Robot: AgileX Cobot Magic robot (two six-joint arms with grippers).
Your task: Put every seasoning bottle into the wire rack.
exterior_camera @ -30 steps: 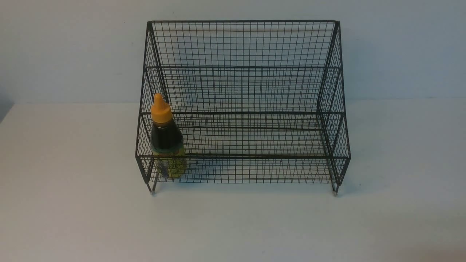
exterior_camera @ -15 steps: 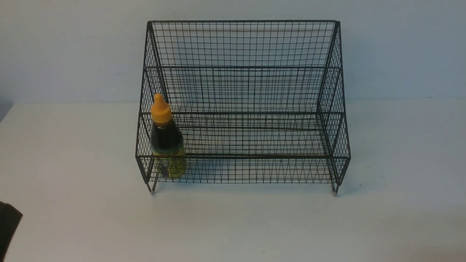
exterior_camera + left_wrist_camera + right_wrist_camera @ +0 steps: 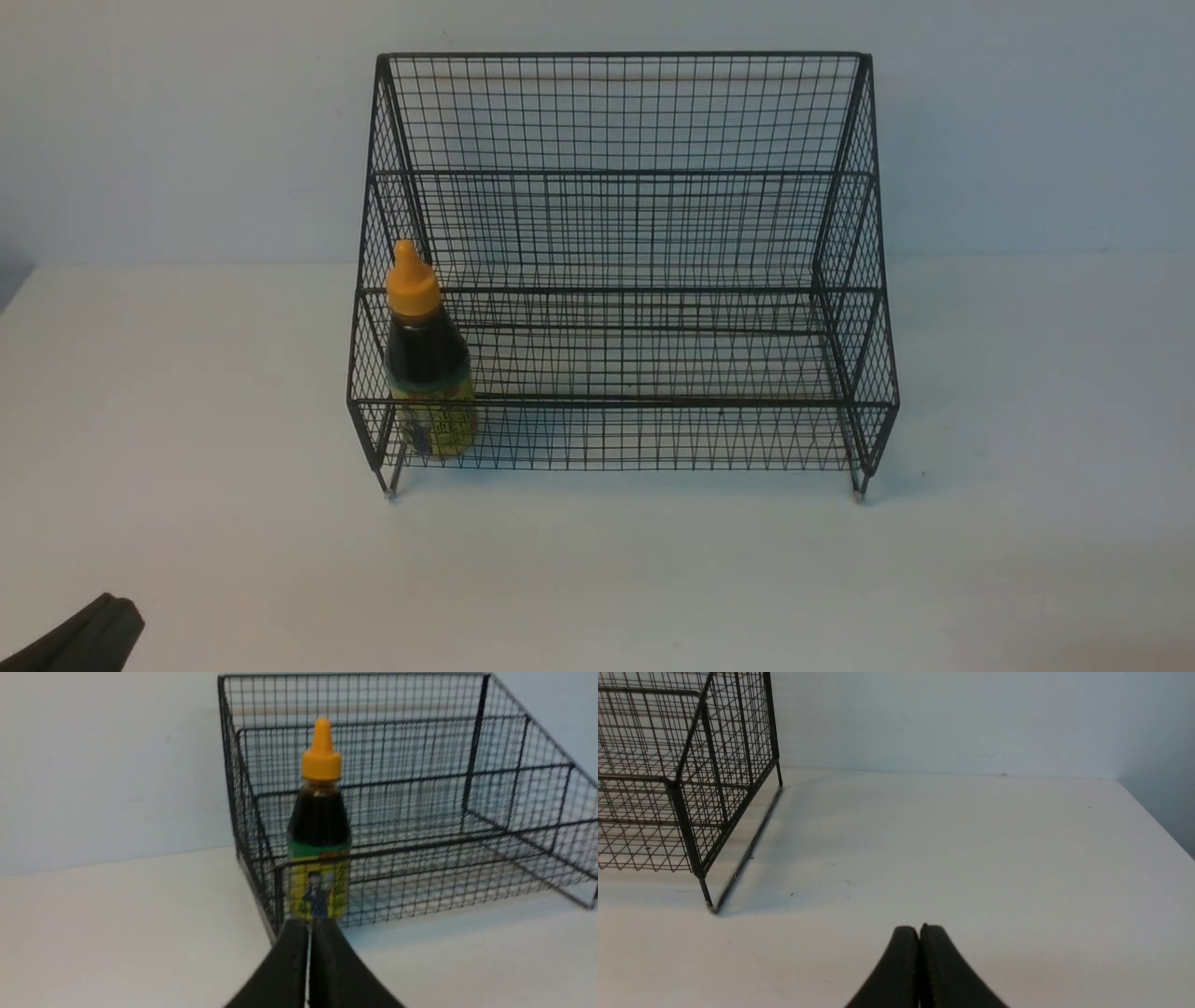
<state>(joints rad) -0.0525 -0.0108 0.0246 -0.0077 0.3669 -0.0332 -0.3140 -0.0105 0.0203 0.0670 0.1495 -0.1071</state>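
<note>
left gripper (image 3: 309,926) low over the surface (image 3: 187,420), aimed at the rack, fingers (image 3: 289,970) pressed together, holding nothing | right gripper (image 3: 919,931) also low, fingers closed on nothing, off the rack's right side | seasoning bottle (image 3: 428,359) upright at the left end of the wire rack (image 3: 621,233) bottom tier

White tabletop (image 3: 187,420), plain pale blue-grey wall (image 3: 168,121), soft even light

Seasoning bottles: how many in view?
1. The seasoning bottle stands upright on the lowest tier of the wire rack, at its left end. No others show on the table.
</note>
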